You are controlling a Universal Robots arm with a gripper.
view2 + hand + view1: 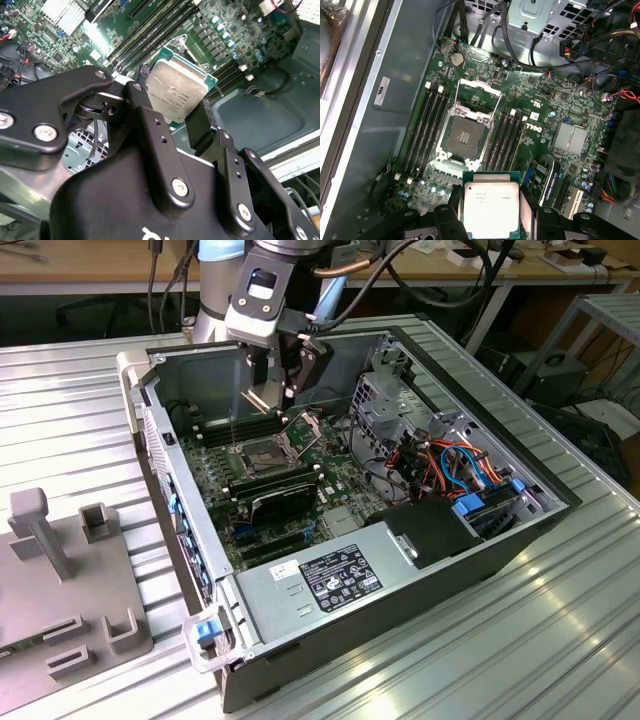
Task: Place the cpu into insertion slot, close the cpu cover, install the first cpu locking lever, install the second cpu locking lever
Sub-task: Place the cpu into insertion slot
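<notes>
The fingers (150,127) pinch the cpu (176,92) by two opposite edges. The chip is tilted, with its silvery plate in plain sight, and is held in the air above the green motherboard (555,100). In the exterior view the cpu (262,397) hangs under the arm (262,295). The insertion slot (254,454) lies at about 6 o'clock from it, apart from the chip, with its dark contact field exposed. The cpu cover (303,430) stands raised at the slot's 2 o'clock side. In the first wrist view the slot (464,137) sits between banks of long black memory slots (427,125). The open computer case (200,375) rests on the ribbed metal desk (560,640). A gray fixture (60,570) stands at the case's 9 o'clock.
</notes>
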